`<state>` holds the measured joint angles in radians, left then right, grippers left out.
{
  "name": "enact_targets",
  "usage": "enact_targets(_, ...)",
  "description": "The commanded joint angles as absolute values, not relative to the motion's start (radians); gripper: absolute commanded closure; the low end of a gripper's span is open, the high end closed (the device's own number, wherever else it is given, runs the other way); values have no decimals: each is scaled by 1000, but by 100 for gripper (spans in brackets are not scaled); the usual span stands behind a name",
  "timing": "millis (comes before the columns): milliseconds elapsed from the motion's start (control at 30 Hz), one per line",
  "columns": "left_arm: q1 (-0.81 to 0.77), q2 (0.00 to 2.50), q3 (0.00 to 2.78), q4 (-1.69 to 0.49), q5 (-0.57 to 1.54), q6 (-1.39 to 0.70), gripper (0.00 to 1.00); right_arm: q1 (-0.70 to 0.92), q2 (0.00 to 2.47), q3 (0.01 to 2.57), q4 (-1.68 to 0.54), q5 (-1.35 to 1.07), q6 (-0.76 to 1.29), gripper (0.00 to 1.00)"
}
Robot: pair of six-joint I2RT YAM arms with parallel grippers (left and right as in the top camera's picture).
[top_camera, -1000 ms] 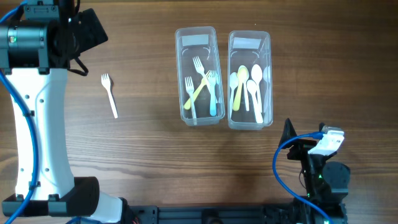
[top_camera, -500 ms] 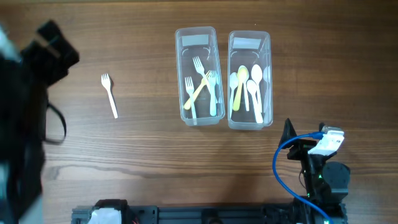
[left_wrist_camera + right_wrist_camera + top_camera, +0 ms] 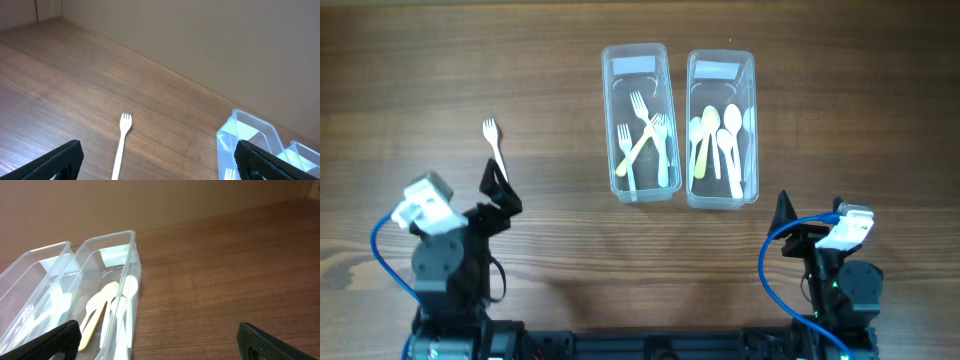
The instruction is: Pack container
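1. White plastic fork lies alone on the bare wood of the table, well to the left of both tubs, tines pointing away from the robot; it is exactly where it lay a second ago
2. To its right the fork container, the left of two clear tubs, already holds several forks in white, yellow and pale blue, lying crossed; the spoon container just beside it holds white and yellow spoons
3. The left gripper now sits just on the near side of the fork's handle end; its wrist view shows the fingers spread wide to the bottom corners with nothing between them, and the fork out ahead on the wood
4. What has changed is the left arm: a second ago it was stretched up the far-left side of the table, half a second ago it was a blur, and now it is folded back at the near edge, having brought nothing with it
5. The right gripper is parked at the near edge below the spoon container, fingers wide apart and empty, and has not stirred over the same second
6. My reading is that the packing is nearly done but not finished, since one fork remains outside its tub; the pull-back looks like a reset, and it leaves the left gripper well placed to reach forward, take the handle and carry the fork across to the fork container
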<state>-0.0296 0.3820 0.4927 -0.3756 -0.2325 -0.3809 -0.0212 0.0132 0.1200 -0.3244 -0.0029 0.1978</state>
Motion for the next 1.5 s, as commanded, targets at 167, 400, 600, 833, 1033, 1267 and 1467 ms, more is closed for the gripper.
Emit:
enact_targets(167,-24,123,267,-371,-209,-412,0,-18,11,117,-321,1,212,0)
enact_targets(400,-24,23,172,-374,-209,-412,0,-18,11,117,-321,1,212,0)
enact_targets(600,-24,11,120,-382,-209,-412,0,-18,11,117,-321,1,212,0)
enact_targets(833,-24,10,115,-381,-209,-412,0,-18,11,117,-321,1,213,0)
enact_targets(1033,-24,10,115,-381,-209,-412,0,-18,11,117,-321,1,212,0)
enact_targets(1267,-24,10,115,-381,-210,-412,0,-18,11,117,-321,1,212,0)
enact_targets(1467,-24,10,115,-381,-209,-412,0,-18,11,117,-321,1,213,0)
